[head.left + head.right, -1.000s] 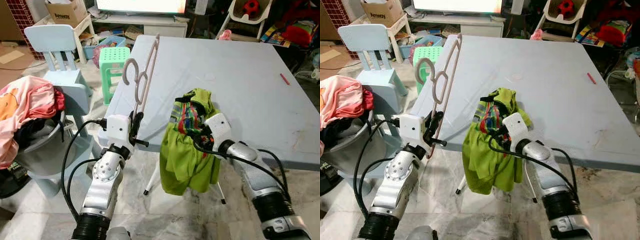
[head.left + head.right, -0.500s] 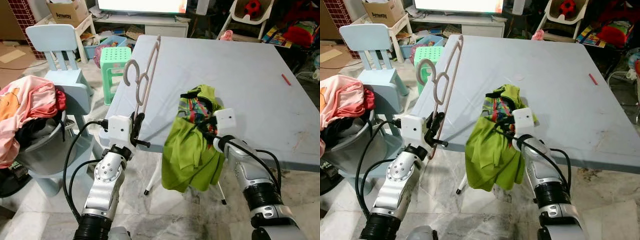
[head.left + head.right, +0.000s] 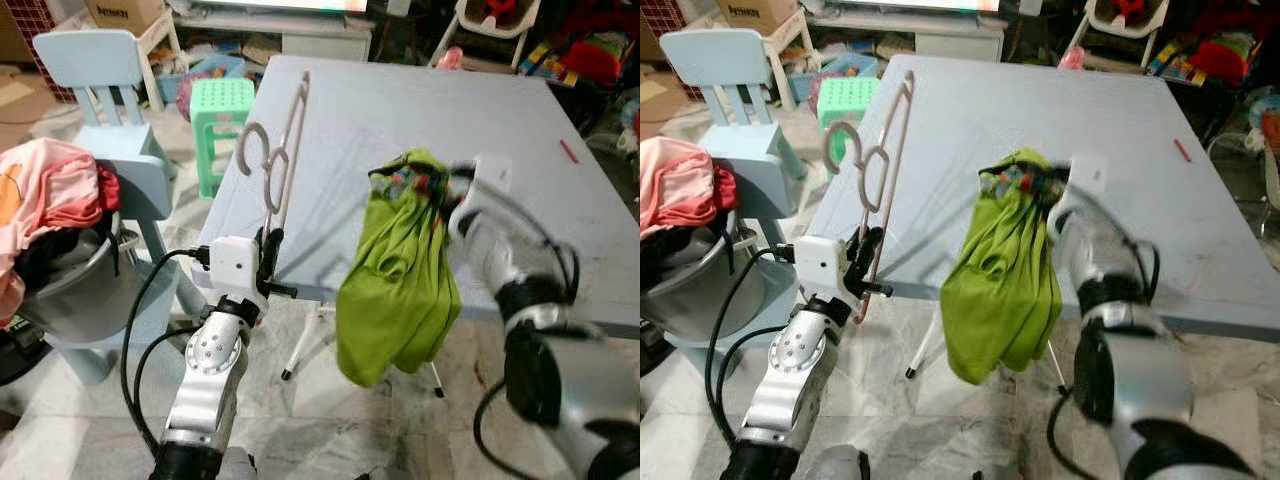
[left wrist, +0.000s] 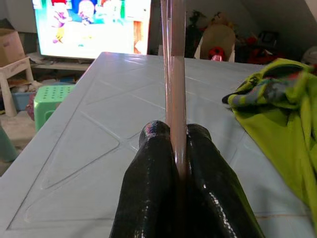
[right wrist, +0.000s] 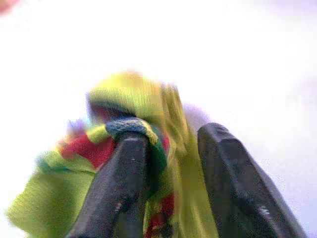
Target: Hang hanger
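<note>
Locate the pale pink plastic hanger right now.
The pale pink plastic hanger stands upright in the left gripper, at the light blue table's left edge, left of the green garment.

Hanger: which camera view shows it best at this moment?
The left eye view: the whole hanger stands upright, hook at the left, clamped at its lower end by the left gripper. The right eye view shows much the same. The left wrist view shows just its bar between the fingers.
</note>
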`<state>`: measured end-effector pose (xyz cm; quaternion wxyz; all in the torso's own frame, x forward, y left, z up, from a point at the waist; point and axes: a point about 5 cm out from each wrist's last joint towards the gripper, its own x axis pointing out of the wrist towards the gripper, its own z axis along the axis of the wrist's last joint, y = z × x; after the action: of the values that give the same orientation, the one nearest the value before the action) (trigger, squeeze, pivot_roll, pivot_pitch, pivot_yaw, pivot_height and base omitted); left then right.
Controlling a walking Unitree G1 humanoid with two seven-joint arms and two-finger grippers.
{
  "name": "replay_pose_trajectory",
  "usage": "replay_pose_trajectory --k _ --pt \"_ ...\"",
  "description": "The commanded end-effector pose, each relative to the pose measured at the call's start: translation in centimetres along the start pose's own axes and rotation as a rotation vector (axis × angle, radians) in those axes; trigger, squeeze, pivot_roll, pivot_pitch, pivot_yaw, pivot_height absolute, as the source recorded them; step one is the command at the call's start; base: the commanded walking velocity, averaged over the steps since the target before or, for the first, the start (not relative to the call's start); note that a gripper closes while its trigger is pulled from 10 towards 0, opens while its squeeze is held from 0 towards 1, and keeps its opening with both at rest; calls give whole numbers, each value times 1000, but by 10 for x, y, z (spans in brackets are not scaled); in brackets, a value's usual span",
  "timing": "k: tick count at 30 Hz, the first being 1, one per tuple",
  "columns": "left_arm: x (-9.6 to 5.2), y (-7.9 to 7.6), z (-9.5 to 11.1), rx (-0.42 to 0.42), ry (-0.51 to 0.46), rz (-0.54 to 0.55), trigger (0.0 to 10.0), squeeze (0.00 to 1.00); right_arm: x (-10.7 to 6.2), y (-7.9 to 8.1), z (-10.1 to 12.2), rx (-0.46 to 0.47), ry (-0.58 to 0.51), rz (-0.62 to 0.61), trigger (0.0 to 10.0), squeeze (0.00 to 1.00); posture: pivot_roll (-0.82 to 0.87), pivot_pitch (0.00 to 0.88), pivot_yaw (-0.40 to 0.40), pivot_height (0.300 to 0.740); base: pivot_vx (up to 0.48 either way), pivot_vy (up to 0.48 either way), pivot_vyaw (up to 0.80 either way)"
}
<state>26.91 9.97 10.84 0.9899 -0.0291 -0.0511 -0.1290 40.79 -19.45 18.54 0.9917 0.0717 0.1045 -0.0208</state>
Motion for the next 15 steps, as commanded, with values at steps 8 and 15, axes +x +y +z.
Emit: replay_pose_trajectory --k 8,15 --pt "-3 0 1 -6 9 31 10000 0 -10 16 132 95 -393 51 0 0 72 0 -123 740 0 0 0" --pt "-3 1 3 -3 3 43 10000 0 -45 10 213 77 -732 80 0 0 70 0 -126 740 0 0 0"
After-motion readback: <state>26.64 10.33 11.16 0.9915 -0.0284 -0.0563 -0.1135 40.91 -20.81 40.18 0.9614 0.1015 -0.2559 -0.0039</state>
